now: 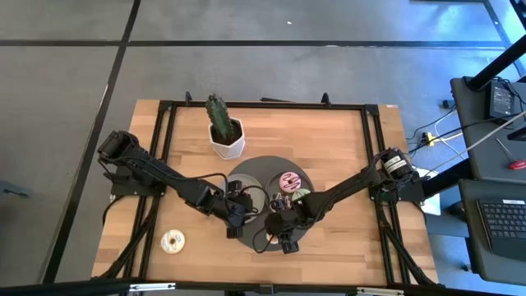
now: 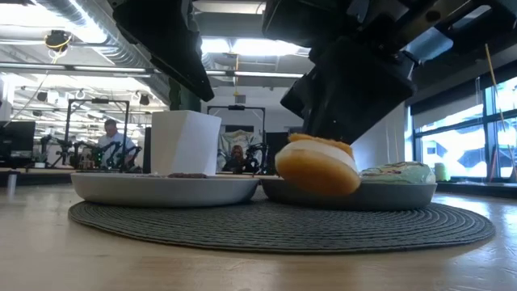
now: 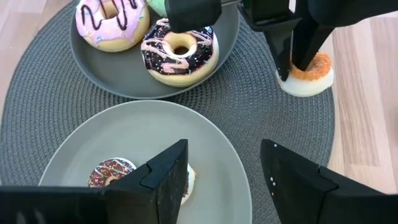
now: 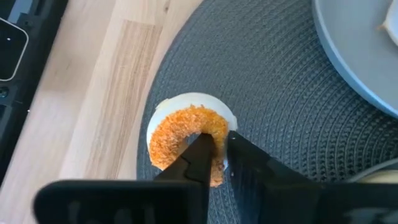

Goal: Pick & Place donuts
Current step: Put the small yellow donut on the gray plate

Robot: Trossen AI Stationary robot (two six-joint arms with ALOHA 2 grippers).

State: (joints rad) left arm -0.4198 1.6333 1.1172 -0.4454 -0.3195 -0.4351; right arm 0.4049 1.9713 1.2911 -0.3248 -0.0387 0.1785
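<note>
Two dark grippers work over the round grey woven mat (image 1: 267,197) near the desk's front edge. Left gripper (image 3: 224,180) hangs released above the near grey plate (image 3: 149,134). Right gripper (image 4: 214,155) is clenched on the orange-crumbed white donut (image 4: 186,134), pinching its ring wall at the mat's rim; it looks light, stiff, easily tipped. Bare desk lies alongside.

From my remote station I see grey floor (image 1: 66,90) surrounding the wooden table (image 1: 345,156). Right of the table stands a desk (image 1: 493,205) carrying a keyboard (image 1: 503,224). Beyond the table: bright windows (image 2: 452,145), ceiling lights (image 2: 242,47), seated persons (image 2: 109,137).
</note>
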